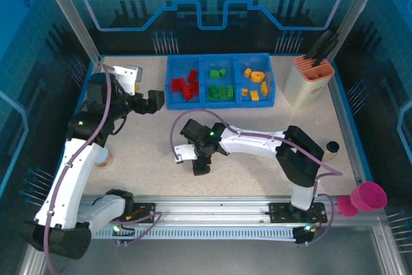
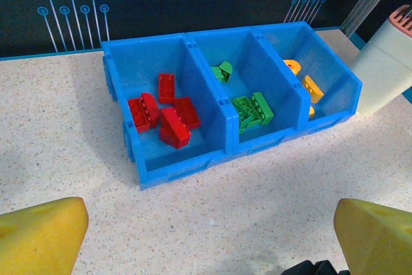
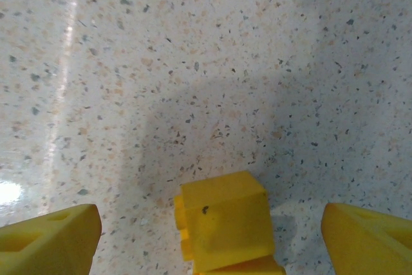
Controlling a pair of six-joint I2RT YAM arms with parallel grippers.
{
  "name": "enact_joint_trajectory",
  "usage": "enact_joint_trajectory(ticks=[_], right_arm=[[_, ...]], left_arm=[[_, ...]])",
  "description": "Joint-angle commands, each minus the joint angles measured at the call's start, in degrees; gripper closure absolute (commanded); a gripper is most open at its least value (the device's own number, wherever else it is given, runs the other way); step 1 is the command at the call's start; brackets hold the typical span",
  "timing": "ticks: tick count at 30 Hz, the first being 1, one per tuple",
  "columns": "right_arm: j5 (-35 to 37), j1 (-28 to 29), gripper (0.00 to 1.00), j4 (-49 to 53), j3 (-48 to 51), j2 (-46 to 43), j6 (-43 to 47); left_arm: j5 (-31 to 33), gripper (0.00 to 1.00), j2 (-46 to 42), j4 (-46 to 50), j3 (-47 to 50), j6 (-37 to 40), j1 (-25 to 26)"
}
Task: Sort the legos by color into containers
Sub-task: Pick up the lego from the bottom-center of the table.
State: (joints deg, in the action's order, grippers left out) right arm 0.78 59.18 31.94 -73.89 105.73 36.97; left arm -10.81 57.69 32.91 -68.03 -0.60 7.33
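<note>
Yellow brick (image 3: 222,223) sits between the right tool's (image 3: 209,239) open jaws, long axis seemingly toward the wrist; left tool (image 2: 209,243), also open, faces the tray (image 2: 180,169).

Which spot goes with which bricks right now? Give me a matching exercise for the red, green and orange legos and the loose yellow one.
Things:
1. red legos
2. green legos
3. orange legos
4. loose yellow brick

Places:
A. right compartment
B. on the table, between the fingers of the open right gripper
C. left compartment
D. middle compartment

Pairs: 1-C, 2-D, 3-A, 4-B.
</note>
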Motion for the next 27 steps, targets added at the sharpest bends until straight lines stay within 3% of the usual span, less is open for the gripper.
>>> enact_joint_trajectory(ticks=[1,6,9,14,18,21,27], right_arm=[[1.3,-0.6,0.11,-1.3,-0.7,2.8,1.5],[1.3,-1.4,0.15,-2.6,-0.6,5.6,1.6],[1.5,-1.6,0.23,-3.1,-0.6,6.8,1.4],[2.1,-1.6,0.59,-2.8,-1.2,7.1,1.1],[1.9,-2.8,0.71,-1.9,-2.6,2.4,-0.5],[-0.6,-7.1,0.74,0.4,-5.8,-2.4,-3.6],[-1.3,-23.8,0.76,0.6,-9.5,-8.9,-10.1]], left_arm=[[0.0,0.01,-0.5,-1.9,0.9,1.8,-0.7],[0.6,0.01,-0.9,-2.0,1.3,2.4,-0.7],[0.8,0.01,-1.3,-2.2,1.8,2.6,-0.7],[1.0,0.01,-1.4,-2.2,1.8,2.7,-0.7],[1.3,0.01,-1.3,-2.2,1.6,2.9,-0.7],[1.2,0.01,-1.1,-2.2,1.5,2.9,-0.7],[0.9,0.01,-0.8,-2.4,1.4,2.9,-0.7]])
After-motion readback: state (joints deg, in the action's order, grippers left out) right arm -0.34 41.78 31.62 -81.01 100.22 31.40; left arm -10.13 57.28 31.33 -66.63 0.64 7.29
